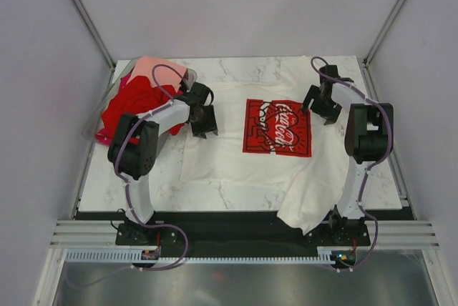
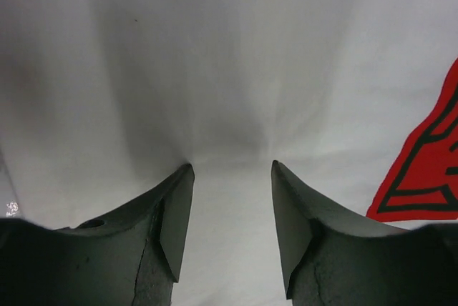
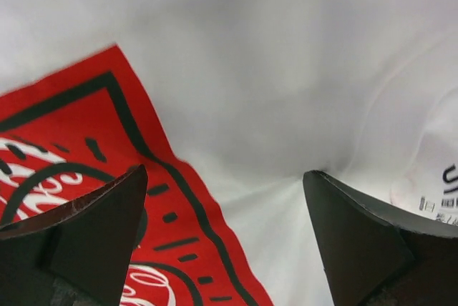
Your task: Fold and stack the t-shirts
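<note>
White tee spread over table centre, print up. Left gripper jaws apart, tips on cloth. Right gripper jaws wide apart beside print. Red tees at far-left corner.

Cream-white t-shirt: plain cloth apart from the print. 
Print: red square, black line border and dashes, white script lettering. 
Label: white with small black lettering. 
Red t-shirts: bright red, no pattern seen. 
Salmon-pink t-shirt: plain. 
Table: white marble pattern, grey veins. 
Left gripper and right gripper: black; fingers matte dark grey. 
Left arm and right arm: white and black sections, with purple cables.
</note>
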### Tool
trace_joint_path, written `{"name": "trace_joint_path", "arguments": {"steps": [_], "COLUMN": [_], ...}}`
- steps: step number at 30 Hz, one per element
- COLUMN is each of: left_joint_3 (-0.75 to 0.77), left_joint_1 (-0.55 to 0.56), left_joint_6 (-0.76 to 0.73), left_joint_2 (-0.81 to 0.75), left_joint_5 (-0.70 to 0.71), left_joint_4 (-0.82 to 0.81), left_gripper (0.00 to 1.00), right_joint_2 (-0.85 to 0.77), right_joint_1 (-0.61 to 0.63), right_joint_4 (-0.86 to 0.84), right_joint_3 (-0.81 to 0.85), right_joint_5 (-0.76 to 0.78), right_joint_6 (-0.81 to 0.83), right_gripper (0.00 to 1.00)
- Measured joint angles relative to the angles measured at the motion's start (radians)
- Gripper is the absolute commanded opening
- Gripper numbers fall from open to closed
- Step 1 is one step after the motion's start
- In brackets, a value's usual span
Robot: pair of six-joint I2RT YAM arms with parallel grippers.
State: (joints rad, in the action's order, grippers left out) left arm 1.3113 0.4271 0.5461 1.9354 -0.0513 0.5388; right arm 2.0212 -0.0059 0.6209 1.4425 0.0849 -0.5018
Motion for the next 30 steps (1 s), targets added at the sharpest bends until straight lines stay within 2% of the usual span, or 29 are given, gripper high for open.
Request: {"name": "trace_joint_path", "arguments": {"steps": [6,10,12,15,19,22,27,30], "left_joint_3": [0.099,0.203,0.289,0.371,0.377,0.319,0.084,-0.095], "left_joint_1": [-0.124,-0.158,-0.166,-0.168,-0.150,-0.111,-0.005,0.039], "left_joint_6": [0.034,0.034,0.034,0.033,0.024,0.018,0.024,0.057], "left_joint_2": [0.078,0.145,0.193,0.224,0.148,-0.006,-0.375,-0.567], "left_joint_5": [-0.057,-0.075,-0.080,-0.084,-0.057,-0.013,0.061,0.081], "left_joint_4": [-0.010,0.006,0.027,0.050,0.096,0.122,0.117,0.130], "left_gripper": [0.55,0.56,0.56,0.57,0.58,0.58,0.59,0.60], "right_joint_2": [0.285,0.446,0.505,0.538,0.484,0.348,-0.074,-0.405], "right_joint_1": [0.004,0.006,0.005,0.003,-0.002,-0.003,0.002,-0.009], "right_joint_4": [0.127,0.169,0.192,0.210,0.224,0.230,0.221,0.173], "right_joint_3": [0.454,0.732,0.846,0.911,0.855,0.736,0.405,0.114], "right_joint_5": [0.025,0.037,0.034,-0.002,-0.076,-0.100,-0.030,-0.016], "right_joint_6": [0.028,0.047,0.057,0.077,0.106,0.114,0.111,0.093], "right_gripper": [0.98,0.98,0.98,0.98,0.98,0.98,0.98,0.98]}}
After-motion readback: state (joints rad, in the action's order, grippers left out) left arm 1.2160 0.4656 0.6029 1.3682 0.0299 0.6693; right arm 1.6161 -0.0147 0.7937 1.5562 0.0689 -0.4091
